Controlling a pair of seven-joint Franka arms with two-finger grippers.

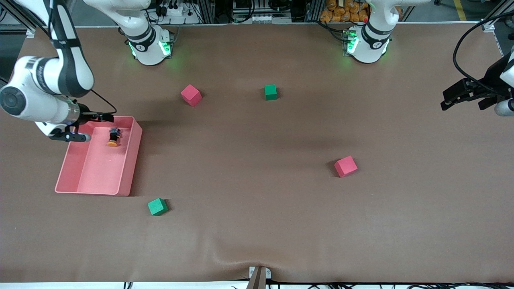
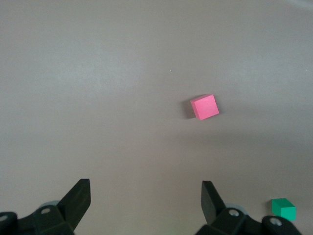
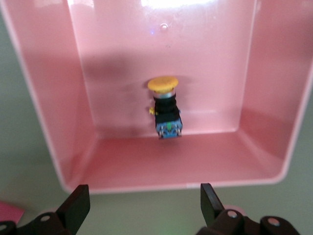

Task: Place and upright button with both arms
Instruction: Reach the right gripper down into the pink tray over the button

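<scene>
The brown table (image 1: 257, 224) spreads under both my arms, its cloth rucked up at the edge nearest the front camera. My right arm (image 1: 44, 88) reaches from its base to the pink bin (image 1: 130, 160) at its end of the table, and my left arm (image 1: 494, 84) waits over the bare cloth at its own end, mostly cut off by the picture's edge. My right gripper (image 3: 142, 200) hangs over the bin's farther wall with its fingers spread apart and nothing between them. My left gripper (image 2: 146, 200) is also spread wide and empty.

Four foam cubes sit on the cloth, well apart: a red cube (image 1: 345, 166) and a green cube (image 1: 157, 206) nearer the front camera, another red cube (image 1: 191, 95) and another green cube (image 1: 270, 92) nearer my bases.

The button (image 3: 166, 107) lies on its side on the bin floor, orange cap toward the front camera, close to the bin's farther wall. Its black body ends in a blue and green part whose detail blurs; I can read no writing on it.
</scene>
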